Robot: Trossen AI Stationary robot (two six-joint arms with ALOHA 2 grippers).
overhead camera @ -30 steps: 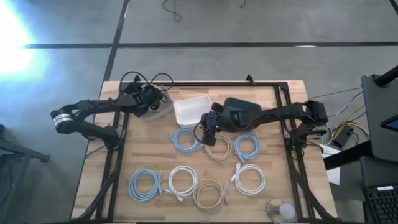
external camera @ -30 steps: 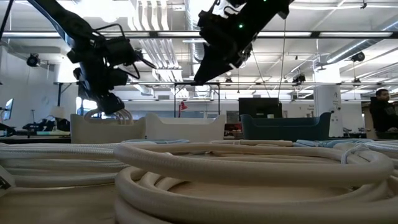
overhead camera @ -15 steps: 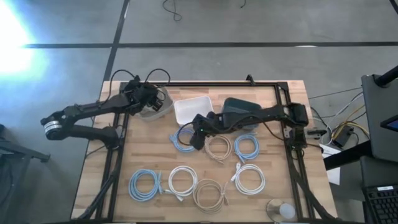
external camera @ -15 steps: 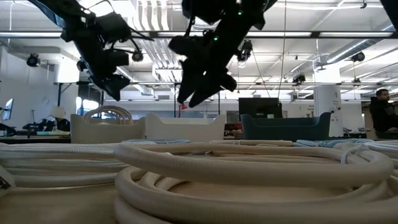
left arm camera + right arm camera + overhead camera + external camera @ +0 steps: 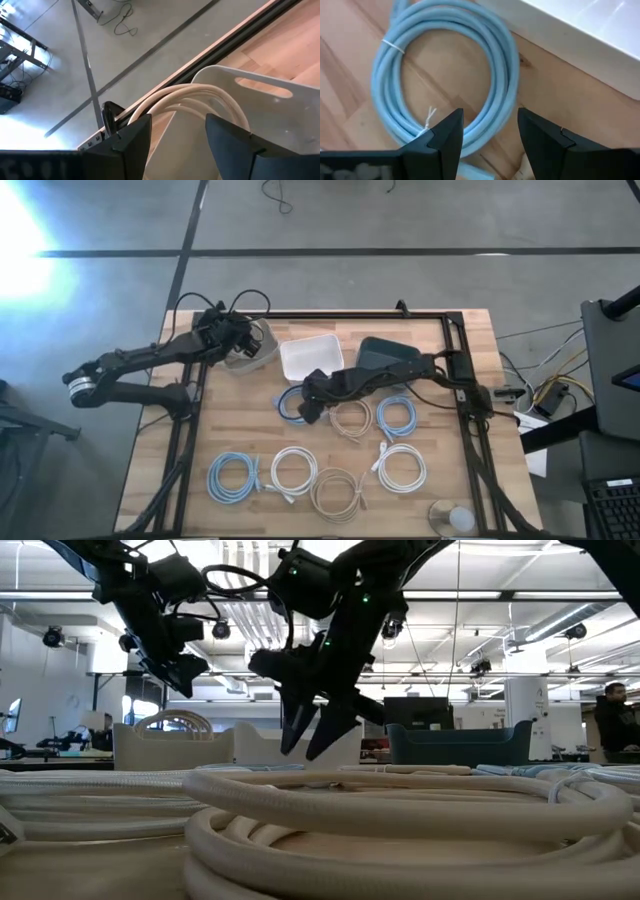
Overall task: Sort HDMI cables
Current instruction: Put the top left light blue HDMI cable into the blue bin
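Observation:
My right gripper [image 5: 304, 407] is open and hovers low over a light blue cable coil [image 5: 450, 75] that lies flat on the wood in front of the white bin [image 5: 310, 358]. Its fingers [image 5: 315, 738] point down and stand either side of the coil's near strands. My left gripper [image 5: 238, 340] is open above the pale bin [image 5: 260, 97] at the far left, where a beige coil [image 5: 190, 97] leans on the bin's wall. Other coils lie flat: beige [image 5: 350, 418], light blue [image 5: 397, 415], light blue [image 5: 233, 477], white [image 5: 293, 470], beige [image 5: 337, 492], white [image 5: 402, 468].
A dark teal bin [image 5: 390, 355] stands right of the white bin. A black frame rail [image 5: 330, 313] runs along the table's far edge and down both sides. A clear round object [image 5: 450, 518] sits at the near right corner. Bare wood lies left of the coils.
My right gripper has moved toward the table's left and come down over the light blue coil near the white bin. My left gripper has risen out of the pale bin and drawn back a little; the beige coil has stayed in the bin.

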